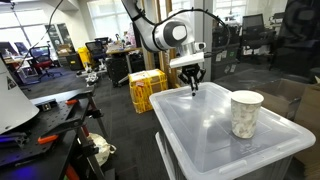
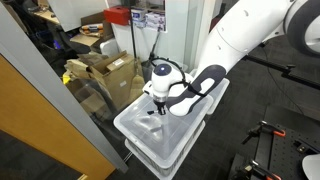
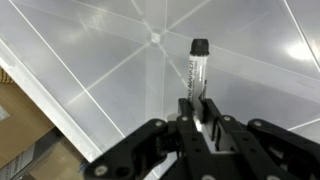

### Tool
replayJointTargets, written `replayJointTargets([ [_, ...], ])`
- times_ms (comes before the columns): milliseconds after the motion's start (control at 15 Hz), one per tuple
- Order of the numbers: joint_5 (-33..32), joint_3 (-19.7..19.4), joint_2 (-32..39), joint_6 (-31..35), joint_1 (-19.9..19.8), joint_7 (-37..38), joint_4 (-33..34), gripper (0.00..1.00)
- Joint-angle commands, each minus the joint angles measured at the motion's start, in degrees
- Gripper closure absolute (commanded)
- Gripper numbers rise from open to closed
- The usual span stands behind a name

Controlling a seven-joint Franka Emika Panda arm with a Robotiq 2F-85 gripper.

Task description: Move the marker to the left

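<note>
fingers [image 3: 186, 110] of the gripper [image 3: 200, 104] pinch the marker [image 3: 198, 70] by one end in the wrist view, its dark cap pointing away over the translucent bin lid [image 3: 90, 60]. in an exterior view the gripper [image 1: 191, 84] hangs over the lid's far left part, with the white cup [image 1: 246, 113] well apart, nearer and to the right.

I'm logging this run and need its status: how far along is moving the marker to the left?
Done: the grasp. In the wrist view the gripper is shut on the slim pen-shaped marker with the black cap. In hand: holding it over the translucent plastic bin lid, apart from the white speckled cup. Left: carrying it leftward, setting it down, letting go.
</note>
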Motion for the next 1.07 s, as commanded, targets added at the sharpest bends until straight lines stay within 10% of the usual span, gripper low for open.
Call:
replayJointTargets([
  [0, 1.8, 1.9, -1.4, 0.2, -0.8, 3.5, -0.8, 0.95],
  [1000, 13.5, 4.8, -0.7, 2.0, 0.7, 18.4, 2.0, 0.95],
])
